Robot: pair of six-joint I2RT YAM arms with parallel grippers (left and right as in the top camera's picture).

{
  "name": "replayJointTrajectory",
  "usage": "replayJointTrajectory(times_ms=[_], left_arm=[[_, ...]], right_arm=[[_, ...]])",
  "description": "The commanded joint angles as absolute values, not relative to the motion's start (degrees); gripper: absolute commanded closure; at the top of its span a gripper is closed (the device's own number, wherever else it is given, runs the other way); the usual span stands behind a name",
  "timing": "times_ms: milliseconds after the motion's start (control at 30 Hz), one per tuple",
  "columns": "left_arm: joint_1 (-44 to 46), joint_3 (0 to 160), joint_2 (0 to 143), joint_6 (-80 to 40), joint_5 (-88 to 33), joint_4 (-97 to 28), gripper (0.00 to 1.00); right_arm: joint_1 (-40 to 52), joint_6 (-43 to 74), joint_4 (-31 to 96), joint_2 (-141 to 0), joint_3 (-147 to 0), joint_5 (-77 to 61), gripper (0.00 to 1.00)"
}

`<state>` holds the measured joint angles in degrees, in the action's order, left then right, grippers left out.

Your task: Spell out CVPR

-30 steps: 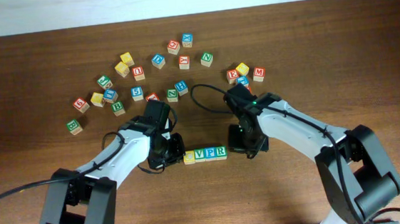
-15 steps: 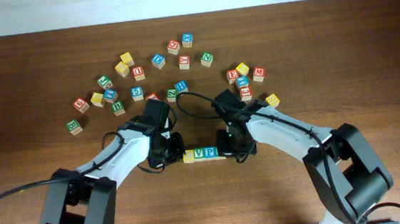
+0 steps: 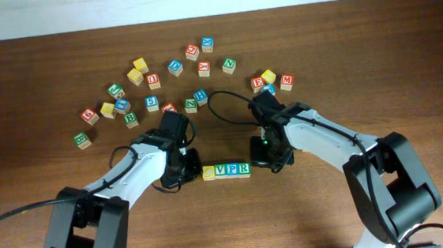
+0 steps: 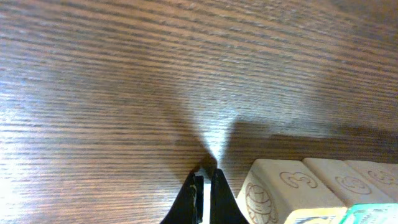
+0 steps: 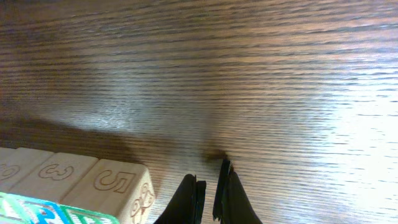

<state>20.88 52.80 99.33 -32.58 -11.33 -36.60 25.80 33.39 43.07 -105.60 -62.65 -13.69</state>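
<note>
Wood-grain table [image 3: 42,59]. Overhead cam shows a row that reads C-V-P-R: C cube [image 3: 209,173], V cube [image 3: 221,171], P cube [image 3: 233,170], R cube [image 3: 244,169], touching side to side btw my two arms. Left gripper [image 4: 205,179] is just beside the C end, tips pinched nearly together, nothing in them. Right gripper [image 5: 209,180] is just beside the R end, slim gap, also empty. Wrist cams show carved digits: 3 on C's side, 5 on R's. Spare letter cubes [image 3: 151,80] are scattered at the back.
</note>
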Motion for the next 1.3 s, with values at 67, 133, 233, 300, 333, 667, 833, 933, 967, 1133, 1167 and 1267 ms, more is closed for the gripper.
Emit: replayJointTrajectory(times_ms=[67, 133, 233, 300, 333, 667, 833, 933, 967, 1133, 1167, 1267], left_arm=[[20.82, 54.50, 96.07, -32.71, -1.17, -42.15, 1.00], [19.94, 56.82, 89.12, -32.71, 2.61, -46.70, 1.00], [19.25, 58.46, 77.36, -32.73, 3.31, -50.22, 1.00], [19.20, 58.46, 69.08, -32.73, 3.95, -51.20, 0.98], [19.22, 58.46, 65.01, -32.71, 5.23, -52.05, 0.87], [19.22, 58.43, 57.10, -32.71, 5.85, -54.98, 0.01], [19.22, 58.43, 57.10, -32.71, 5.85, -55.02, 0.01], [19.22, 58.43, 57.14, -32.71, 5.85, -55.07, 0.01], [19.22, 58.43, 57.14, -32.71, 5.85, -55.09, 0.01], [19.22, 58.43, 57.14, -32.71, 5.85, -55.20, 0.01], [19.22, 58.43, 57.14, -32.71, 5.85, -55.20, 0.01], [19.22, 58.43, 57.14, -32.71, 5.85, -55.20, 0.01]], right_arm=[[25.30, 31.73, 52.95, -103.79, -69.36, -8.36, 0.96], [25.30, 31.70, 59.81, -98.15, -74.11, -6.11, 0.96], [25.50, 31.73, 65.10, -87.94, -76.09, -5.26, 0.96], [26.44, 31.75, 69.32, -78.06, -76.07, -4.14, 0.90], [27.66, 31.97, 71.94, -72.77, -76.07, -2.74, 0.82], [41.23, 37.98, 78.89, -52.14, -72.79, 3.31, 0.02], [41.23, 37.98, 78.89, -53.15, -72.79, 3.29, 0.02], [41.23, 37.98, 78.89, -54.65, -72.79, 3.31, 0.02], [41.23, 37.98, 78.89, -55.20, -72.79, 3.29, 0.02], [39.38, 37.32, 78.28, -56.84, -71.85, 3.73, 0.02], [37.74, 36.53, 77.38, -56.12, -71.22, 3.62, 0.02], [27.88, 26.09, 69.41, -50.39, -65.17, -4.51, 0.02]])
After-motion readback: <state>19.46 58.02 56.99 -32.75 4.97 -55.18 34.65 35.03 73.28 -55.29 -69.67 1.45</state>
